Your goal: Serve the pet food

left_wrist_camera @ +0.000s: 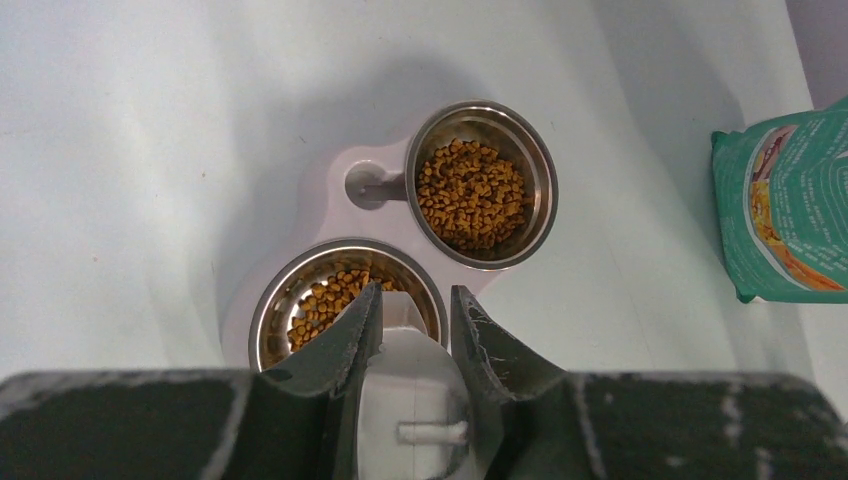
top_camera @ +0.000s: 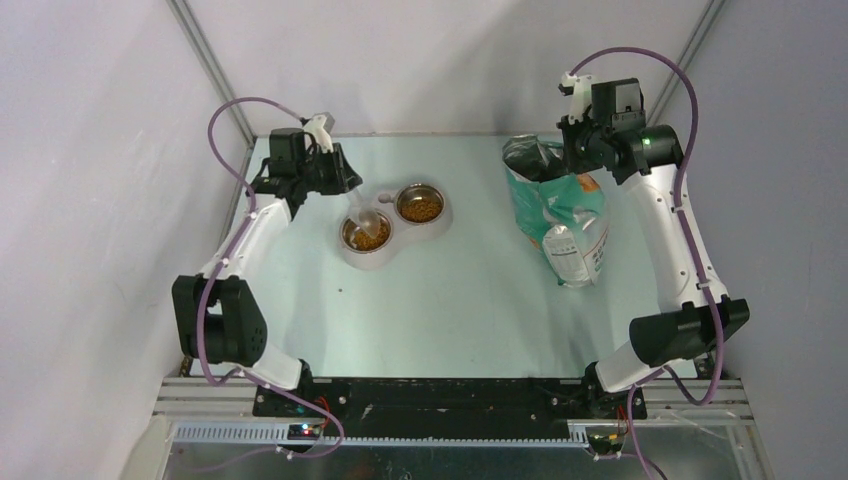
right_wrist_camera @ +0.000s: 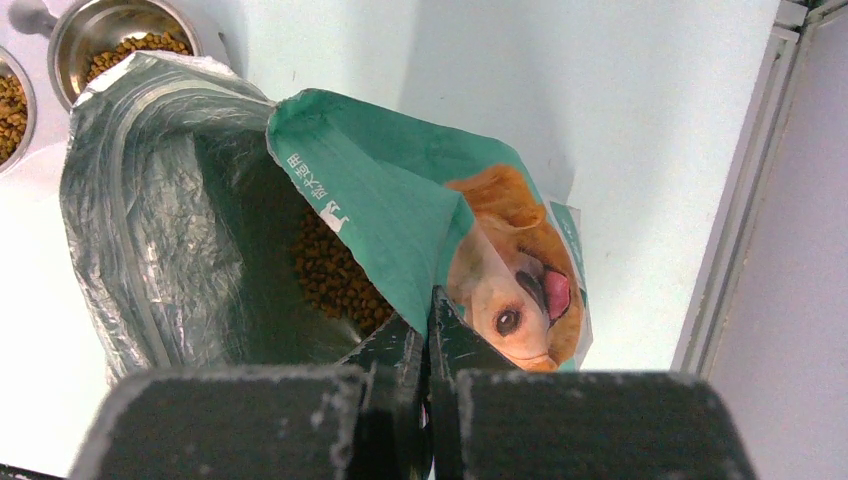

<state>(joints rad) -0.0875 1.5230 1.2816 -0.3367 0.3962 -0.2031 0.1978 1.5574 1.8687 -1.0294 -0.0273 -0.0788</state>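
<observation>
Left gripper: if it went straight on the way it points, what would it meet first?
The left gripper, holding the scoop, would likely meet the pet food in the left steel bowl first; depth unclear.

Two bowls [left_wrist_camera: 545,190], one bag [top_camera: 565,215], one scoop [left_wrist_camera: 410,372].

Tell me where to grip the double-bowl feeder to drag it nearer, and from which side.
Grip the feeder at the narrow waist between its two steel bowls, coming down from above. The base pinches in there, so jaws could probably straddle it without entering the pet food. The scoop held by the left gripper hangs over one bowl, so clear it first.
</observation>
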